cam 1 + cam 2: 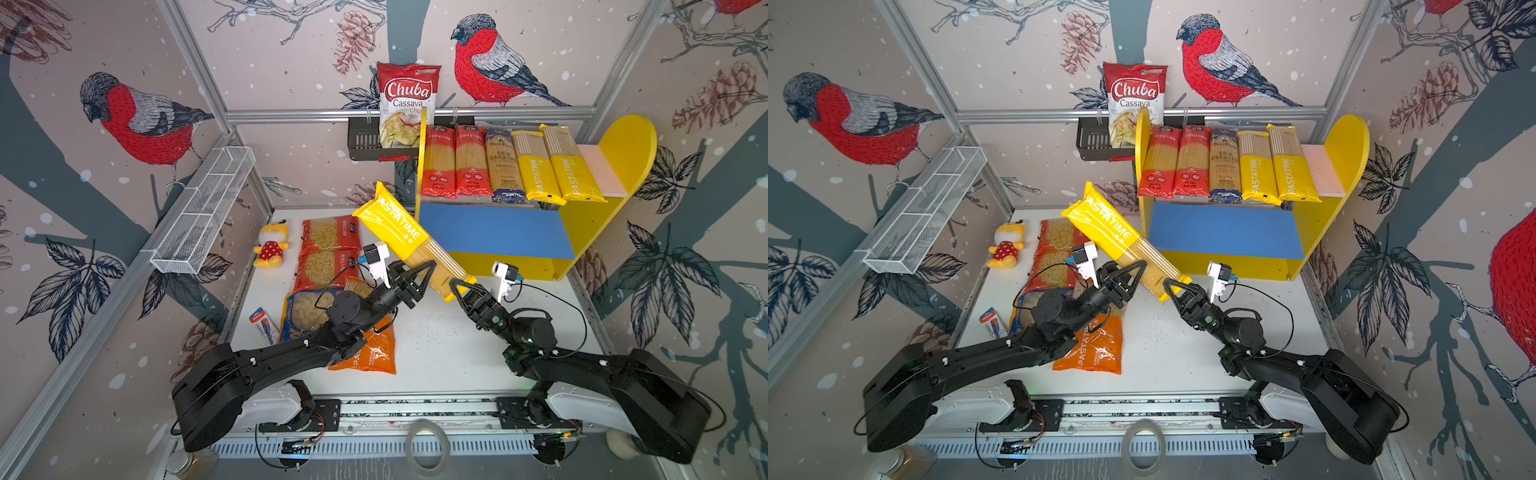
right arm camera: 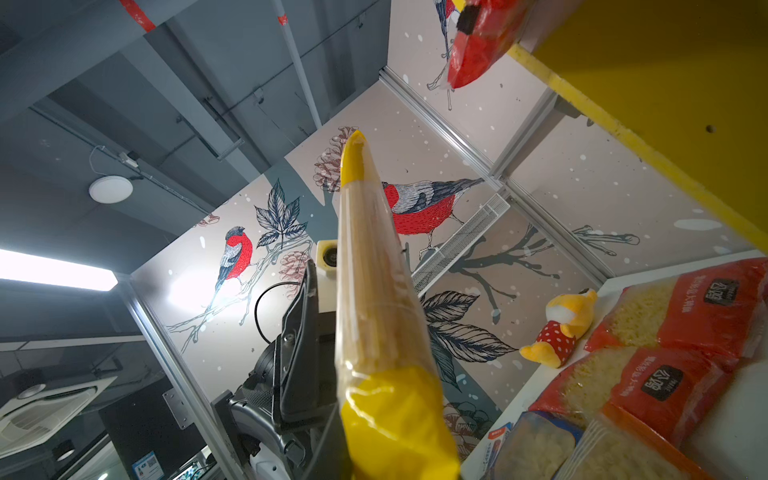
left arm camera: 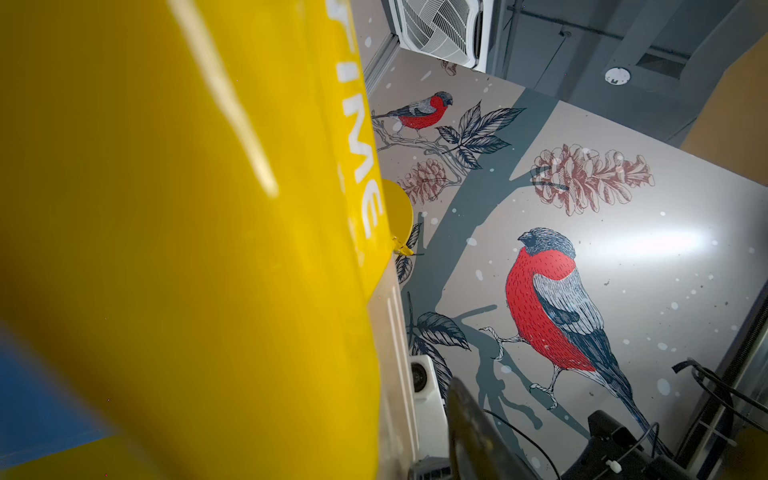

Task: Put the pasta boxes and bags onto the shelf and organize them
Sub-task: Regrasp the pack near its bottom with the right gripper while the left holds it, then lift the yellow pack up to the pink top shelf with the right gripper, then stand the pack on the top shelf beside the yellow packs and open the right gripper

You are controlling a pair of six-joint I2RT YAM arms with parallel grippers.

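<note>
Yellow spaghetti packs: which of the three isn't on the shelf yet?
The yellow spaghetti pack hanging tilted in the air near the shelf. The other two packs lie side by side on its pink top board.

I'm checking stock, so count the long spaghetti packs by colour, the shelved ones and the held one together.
Red long plastic spaghetti packs: 2
Dark-blue long plastic spaghetti pack: 1
Yellow long plastic spaghetti packs: 3
Total: 6
</note>
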